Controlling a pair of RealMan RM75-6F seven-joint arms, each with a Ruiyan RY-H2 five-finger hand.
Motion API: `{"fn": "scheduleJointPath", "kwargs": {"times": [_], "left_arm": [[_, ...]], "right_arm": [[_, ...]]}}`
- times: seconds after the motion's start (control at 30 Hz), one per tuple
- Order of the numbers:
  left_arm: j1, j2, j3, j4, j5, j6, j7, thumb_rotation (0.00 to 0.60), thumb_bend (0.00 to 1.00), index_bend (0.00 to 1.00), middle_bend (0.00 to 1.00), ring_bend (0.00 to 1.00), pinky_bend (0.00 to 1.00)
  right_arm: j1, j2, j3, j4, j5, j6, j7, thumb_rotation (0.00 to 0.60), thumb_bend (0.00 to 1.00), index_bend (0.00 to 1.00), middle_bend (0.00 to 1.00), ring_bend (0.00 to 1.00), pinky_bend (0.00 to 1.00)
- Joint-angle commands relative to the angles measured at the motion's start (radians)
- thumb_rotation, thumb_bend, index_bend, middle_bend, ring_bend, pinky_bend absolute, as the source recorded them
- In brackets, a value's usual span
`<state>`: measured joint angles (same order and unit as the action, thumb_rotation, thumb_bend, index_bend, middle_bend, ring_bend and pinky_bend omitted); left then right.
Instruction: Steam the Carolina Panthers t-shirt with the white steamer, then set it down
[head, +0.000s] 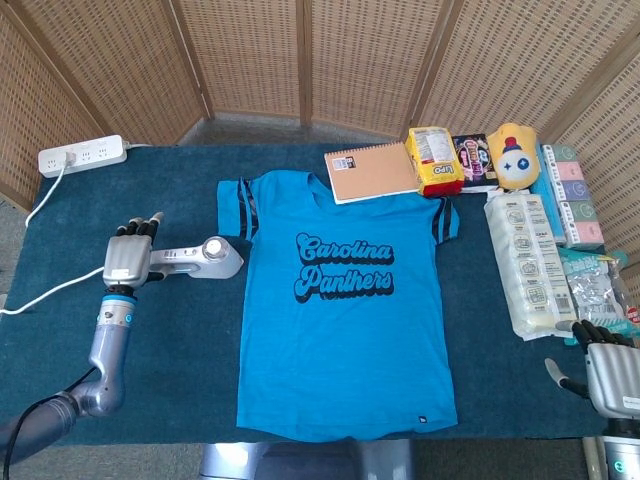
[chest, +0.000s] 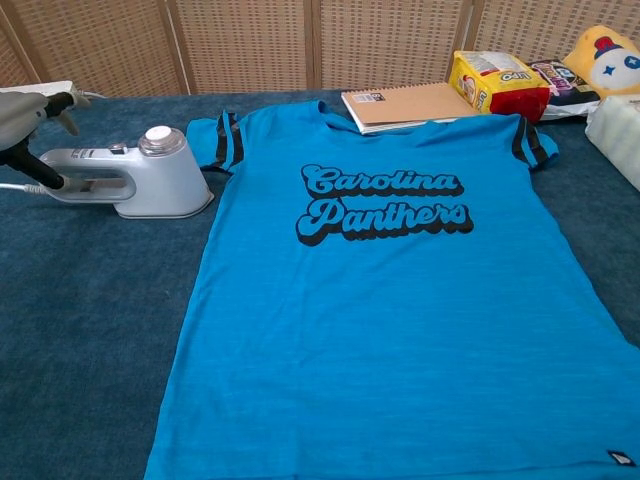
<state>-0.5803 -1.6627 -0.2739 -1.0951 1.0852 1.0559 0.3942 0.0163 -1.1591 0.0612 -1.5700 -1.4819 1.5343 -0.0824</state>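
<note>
White steamer (chest: 135, 180) (lying flat), left hand (head: 127, 259) seemingly touching handle

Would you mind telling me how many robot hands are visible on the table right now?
2: the left hand at the white steamer on the table's left side, and the right hand at the near right corner, partly cropped.

The blue shirt (head: 345, 310) lies flat on the worktop (head: 150, 350). The steamer (head: 200, 258) rests just left of it, the left hand (head: 127, 262) at its handle. The right hand (head: 608, 370) sits at the near right edge.
</note>
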Motion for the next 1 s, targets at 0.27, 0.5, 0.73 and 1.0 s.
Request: {"fn": "scheduleJointPath", "kwargs": {"times": [0.27,0.5,0.73,1.0], "left_arm": [[-0.05,-0.067,0.005,0.078,0.019,-0.013,-0.018,0.413,0.32,0.07,0.25,0.16,0.3],[-0.073,-0.092,0.006,0.141,0.027,-0.022,-0.026,0.406,0.33,0.07,0.25,0.17,0.31],[-0.101,-0.124,0.008,0.229,0.027,-0.057,-0.034,0.394,0.34,0.07,0.25,0.17,0.31],[-0.129,-0.142,0.014,0.303,0.031,-0.126,-0.08,0.393,0.34,0.07,0.25,0.17,0.31]], "right_arm": [[-0.009,0.008,0.0,0.007,0.008,0.004,0.011,0.524,0.29,0.34,0.37,0.41,0.42],[-0.014,0.007,0.002,0.012,0.016,0.004,0.013,0.524,0.29,0.34,0.37,0.41,0.42],[-0.016,0.012,0.006,0.001,0.022,0.006,-0.001,0.521,0.29,0.34,0.37,0.41,0.42],[-0.023,0.02,0.008,-0.015,0.026,0.014,-0.017,0.522,0.29,0.34,0.37,0.41,0.42]]}}
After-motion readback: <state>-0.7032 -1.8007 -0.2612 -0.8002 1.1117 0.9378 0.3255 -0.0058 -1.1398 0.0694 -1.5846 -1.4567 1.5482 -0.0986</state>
